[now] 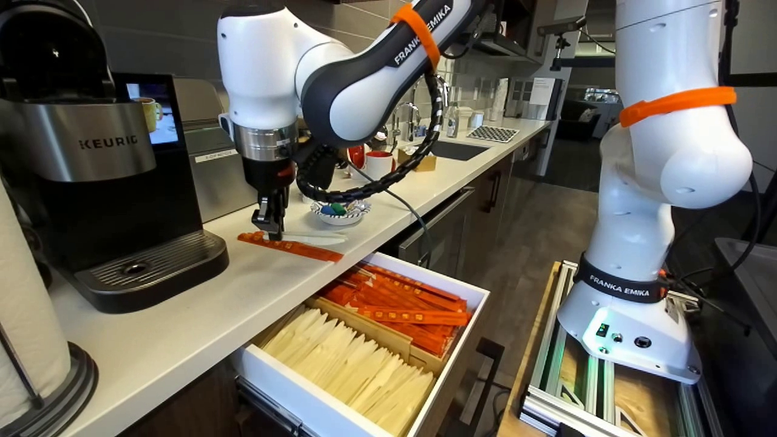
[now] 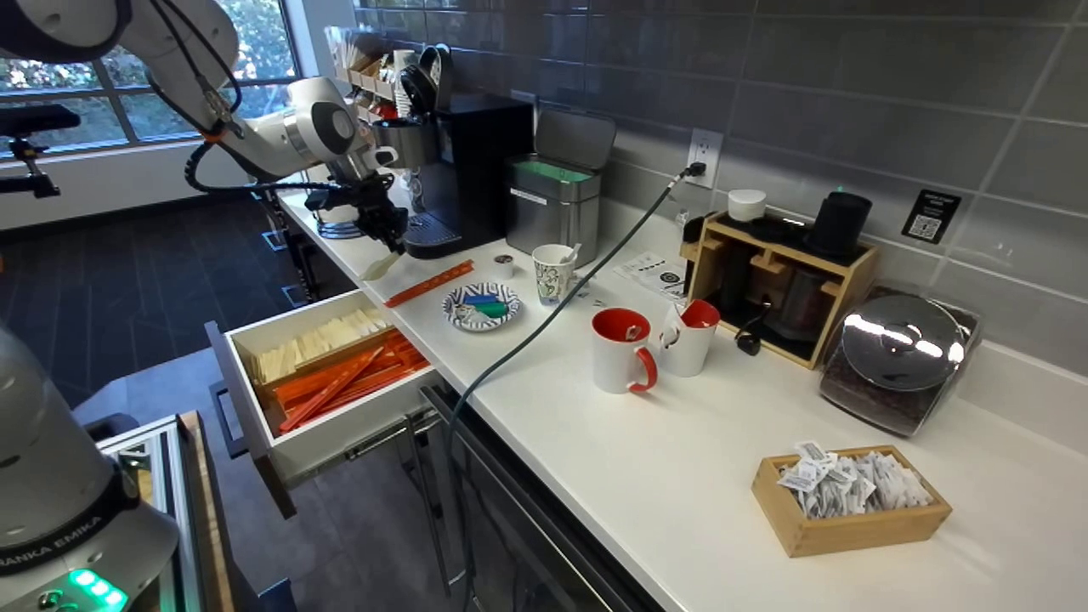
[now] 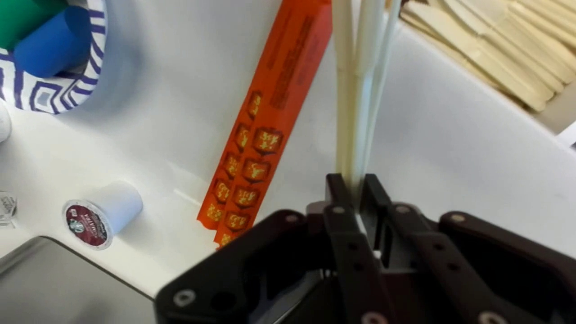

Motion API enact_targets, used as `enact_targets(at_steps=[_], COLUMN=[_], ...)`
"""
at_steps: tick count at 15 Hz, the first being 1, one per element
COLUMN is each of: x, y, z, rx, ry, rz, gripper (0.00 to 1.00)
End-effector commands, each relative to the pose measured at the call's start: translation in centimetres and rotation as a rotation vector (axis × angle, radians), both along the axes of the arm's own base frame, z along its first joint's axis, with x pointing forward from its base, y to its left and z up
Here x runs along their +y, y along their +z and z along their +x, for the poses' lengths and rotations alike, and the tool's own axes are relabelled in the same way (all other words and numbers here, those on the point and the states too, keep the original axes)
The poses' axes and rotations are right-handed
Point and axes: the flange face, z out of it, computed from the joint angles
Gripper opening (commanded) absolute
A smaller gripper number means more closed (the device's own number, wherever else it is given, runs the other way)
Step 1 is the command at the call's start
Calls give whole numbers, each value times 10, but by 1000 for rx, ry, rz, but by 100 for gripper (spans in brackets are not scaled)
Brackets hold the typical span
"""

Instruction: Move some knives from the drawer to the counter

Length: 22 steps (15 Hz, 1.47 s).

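Several cream knives (image 3: 360, 81) are pinched between the fingertips of my gripper (image 3: 355, 186), which is shut on them. In both exterior views the gripper (image 1: 271, 233) (image 2: 393, 246) holds the knives (image 1: 315, 238) (image 2: 380, 267) low over the white counter (image 1: 182, 331). I cannot tell whether they touch it. The open white drawer (image 1: 303, 397) below the counter's front edge holds many more cream knives (image 1: 352, 364) in one compartment. Its other compartment holds flat orange-red printed paper packets (image 1: 394, 303). The drawer (image 2: 348, 446) also shows in an exterior view.
Overlapping orange-red packets (image 3: 270, 135) lie on the counter beside the gripper. A patterned bowl (image 2: 482, 306), a coffee pod (image 2: 503, 266) and a paper cup (image 2: 552, 276) stand near. The coffee machine (image 1: 121, 200) stands close to the gripper. A cable (image 2: 561, 306) crosses the counter.
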Motion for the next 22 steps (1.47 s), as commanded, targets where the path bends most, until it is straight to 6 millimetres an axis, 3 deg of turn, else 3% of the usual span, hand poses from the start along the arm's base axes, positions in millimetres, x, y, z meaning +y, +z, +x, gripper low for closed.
enact_targets(at_steps=[1,5,8,9,11,15,18,21,22], x=[-11,-22,-16,-14,-10,-12,-24,-38,-23], y=[0,-11,-24,-27,-31,-33,-16,0,-12], z=[12,20,21,21,20,18,5,-18,7], rx=[-109,-157,-173,-174,-176,-173,-146,-111,-128], ry=[-84,-132,-158,-165,-175,-200,-205,-150,-185], rz=[26,-28,-56,-59,-56,-47,-21,83,25], gripper=[3,3,3,38,44,75,97,100,100])
